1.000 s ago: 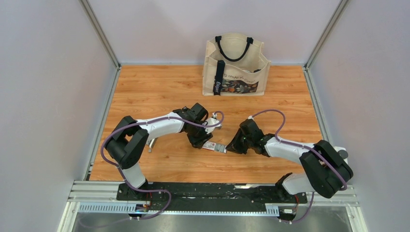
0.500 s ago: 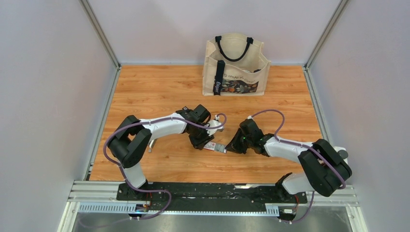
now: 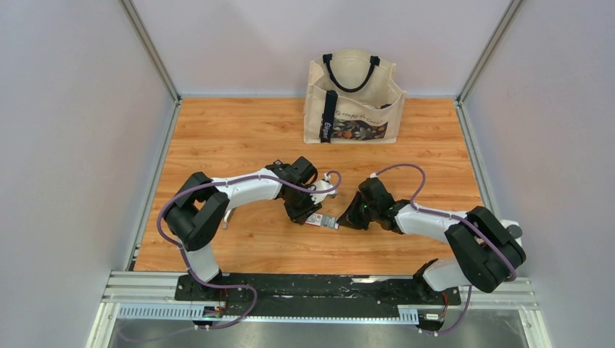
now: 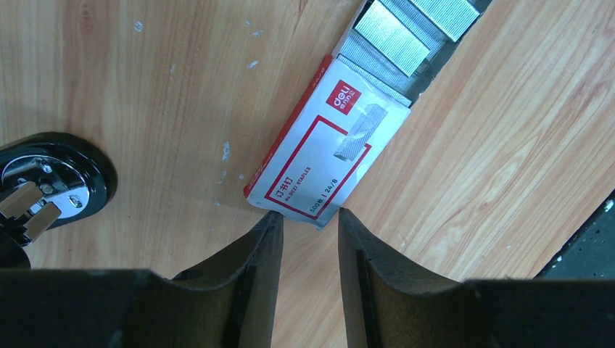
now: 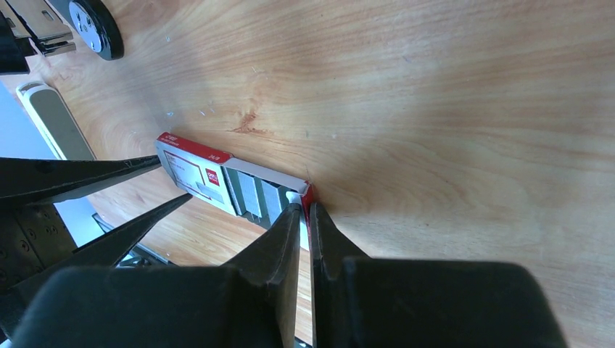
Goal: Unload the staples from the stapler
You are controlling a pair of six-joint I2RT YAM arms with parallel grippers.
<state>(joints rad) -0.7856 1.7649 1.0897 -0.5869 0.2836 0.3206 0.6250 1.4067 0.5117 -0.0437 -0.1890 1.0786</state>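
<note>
A red-and-white staple box [image 4: 319, 156] lies on the wooden table, between my two grippers [image 3: 321, 220]. Its inner tray [image 4: 395, 32] is pulled partly out and holds rows of silvery strips. My left gripper [image 4: 308, 217] is open, its fingertips either side of the box's near corner. My right gripper [image 5: 306, 209] is shut on the red end flap of the tray [image 5: 307, 194]. A black stapler [image 4: 51, 181] with chrome parts lies just left of the box and also shows in the right wrist view [image 5: 94, 25]. No loose staples from the stapler show.
A white-and-grey stapler [image 5: 54, 119] lies on the table under the left arm [image 3: 228, 215]. A cream tote bag [image 3: 353, 96] stands at the back. Grey walls close in both sides, and a metal rail [image 3: 312, 286] runs along the near edge.
Both arms have shifted only slightly. The box stays in the same spot between the grippers.
</note>
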